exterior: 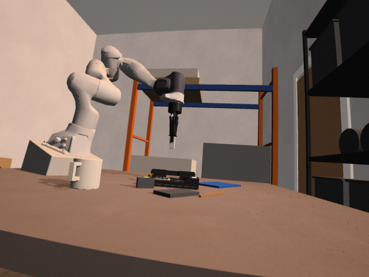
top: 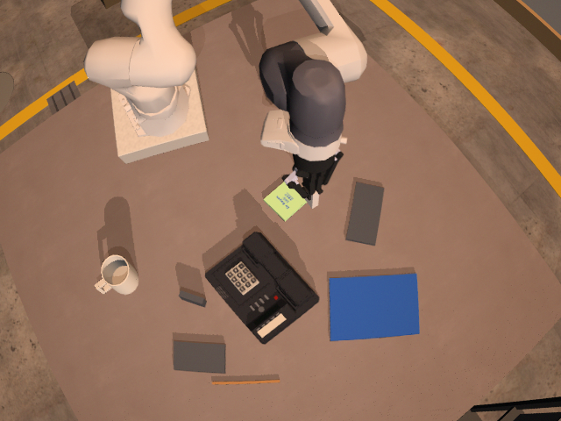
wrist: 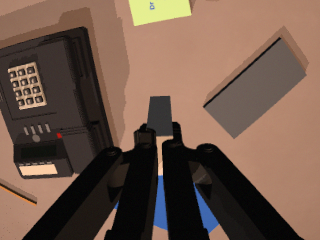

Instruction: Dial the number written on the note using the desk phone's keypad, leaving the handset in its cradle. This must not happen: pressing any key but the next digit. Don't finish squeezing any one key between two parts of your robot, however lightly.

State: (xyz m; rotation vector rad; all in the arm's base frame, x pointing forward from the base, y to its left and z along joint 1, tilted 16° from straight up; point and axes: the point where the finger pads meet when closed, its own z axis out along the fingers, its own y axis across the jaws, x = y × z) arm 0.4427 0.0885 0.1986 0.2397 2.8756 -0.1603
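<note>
The black desk phone (top: 261, 287) (exterior: 176, 179) (wrist: 50, 116) lies in the middle of the table. Its pale keypad (top: 242, 277) (wrist: 27, 86) faces up and the handset (top: 278, 272) (wrist: 95, 94) rests in its cradle. The green note (top: 284, 202) with blue writing lies flat behind the phone. My gripper (top: 314, 199) (exterior: 172, 145) (wrist: 160, 111) is shut and empty. It points straight down, high above the table, beside the note's right edge and well clear of the phone.
A cream mug (top: 118, 274) (exterior: 85, 173) stands at the left. A blue mat (top: 372, 305) (exterior: 218, 184) lies right of the phone. Grey blocks lie around it (top: 365, 212) (wrist: 256, 90), (top: 199, 356), (top: 192, 296). A pencil (top: 245, 382) (exterior: 212, 194) lies at the front.
</note>
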